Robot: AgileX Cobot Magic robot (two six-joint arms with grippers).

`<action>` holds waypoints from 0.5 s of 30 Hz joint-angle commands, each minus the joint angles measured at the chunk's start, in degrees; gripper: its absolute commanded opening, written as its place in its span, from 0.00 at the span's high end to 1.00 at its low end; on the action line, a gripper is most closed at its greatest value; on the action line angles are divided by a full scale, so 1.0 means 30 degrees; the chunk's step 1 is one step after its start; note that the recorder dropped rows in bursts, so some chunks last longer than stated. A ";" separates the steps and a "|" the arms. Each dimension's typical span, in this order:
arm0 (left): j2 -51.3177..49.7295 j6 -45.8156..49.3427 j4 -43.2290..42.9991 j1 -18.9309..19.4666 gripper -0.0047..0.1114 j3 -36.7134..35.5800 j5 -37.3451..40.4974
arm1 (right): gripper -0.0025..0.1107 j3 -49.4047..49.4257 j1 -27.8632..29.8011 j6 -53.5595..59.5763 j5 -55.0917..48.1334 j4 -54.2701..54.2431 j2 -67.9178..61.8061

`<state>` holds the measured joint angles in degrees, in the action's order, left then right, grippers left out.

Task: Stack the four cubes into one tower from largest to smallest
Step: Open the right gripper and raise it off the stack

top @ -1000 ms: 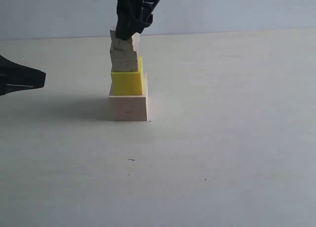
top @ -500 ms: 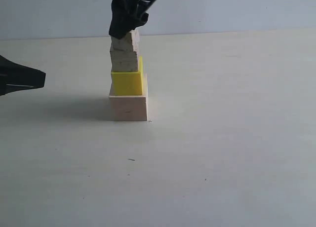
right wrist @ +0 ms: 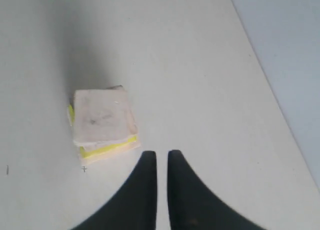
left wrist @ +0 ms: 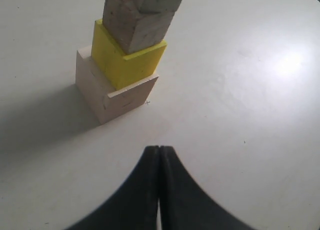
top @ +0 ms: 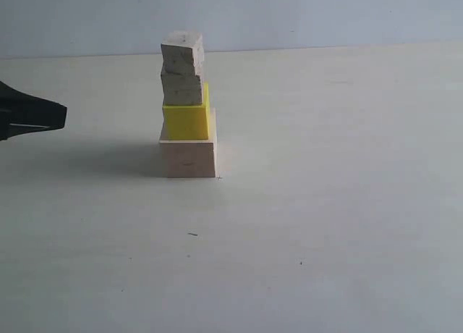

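Tower [top: 187, 108] stands free on table [top: 325, 203]; right gripper [right wrist: 161, 154] above it, jaws slightly apart; left gripper [left wrist: 159, 149] beside, jaws together.

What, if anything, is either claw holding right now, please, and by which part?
Nothing is held. The left claw is shut on nothing, the right claw is empty, slightly parted, and the small pale grainy wooden top cube sits free.
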<state>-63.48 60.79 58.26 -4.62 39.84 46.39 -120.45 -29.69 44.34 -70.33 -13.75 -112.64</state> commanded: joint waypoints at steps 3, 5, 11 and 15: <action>0.0046 0.0065 0.0204 -0.0047 0.96 -0.0044 0.0075 | 0.98 0.0021 0.0547 -0.1008 0.0124 0.0271 -0.0840; 0.0046 0.0065 0.0204 -0.0047 0.96 -0.0044 0.0075 | 0.98 0.0021 0.0547 -0.1327 0.0124 0.0271 -0.1387; 0.0046 0.0068 0.0126 -0.0047 0.96 -0.0044 0.0075 | 0.98 0.0021 0.0547 -0.3105 0.0124 0.0271 -0.2550; 0.0046 0.0068 0.0125 -0.0047 0.96 -0.0044 -0.0173 | 0.98 0.0053 0.0547 -0.4363 0.0124 0.0271 -0.2419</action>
<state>-63.48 60.92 58.26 -4.62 39.84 46.26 -120.45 -28.28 33.32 -70.33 -13.07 -120.38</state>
